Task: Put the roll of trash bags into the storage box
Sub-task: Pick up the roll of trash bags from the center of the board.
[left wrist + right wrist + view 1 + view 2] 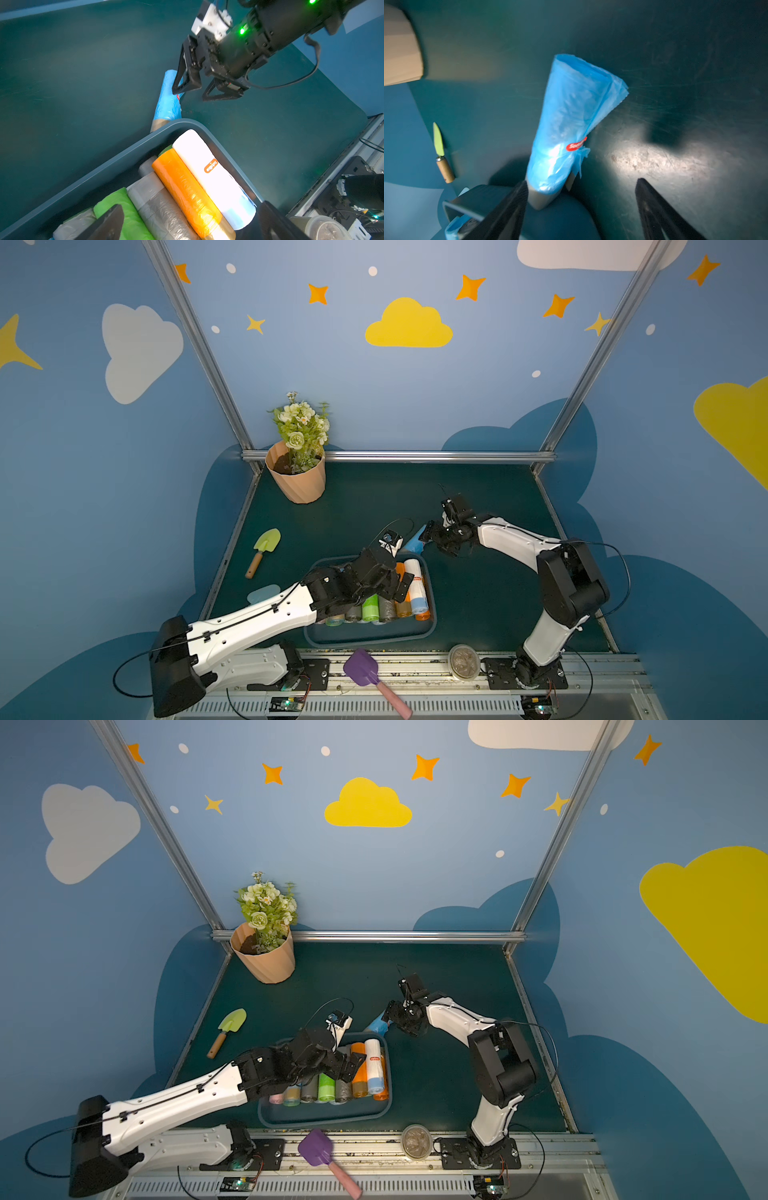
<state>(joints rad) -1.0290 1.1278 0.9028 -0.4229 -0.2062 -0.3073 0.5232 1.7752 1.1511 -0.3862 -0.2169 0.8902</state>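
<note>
Right fingers (510, 209) apart, blue roll (571, 116) beside one.

The blue roll (571, 116) bears a red label (576, 144); the box (374, 634) is dark blue-grey, its rolls (187, 193) white, orange, grey and green. The mat (478, 497) is dark teal, the ribbed pot (300, 483) peach, the trowel (266, 542) lime green, the scoop (360, 668) purple with a pink handle.

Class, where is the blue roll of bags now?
In a top view the blue roll lies on the mat just beyond the far rim of the storage box, by the open right hand.
</note>
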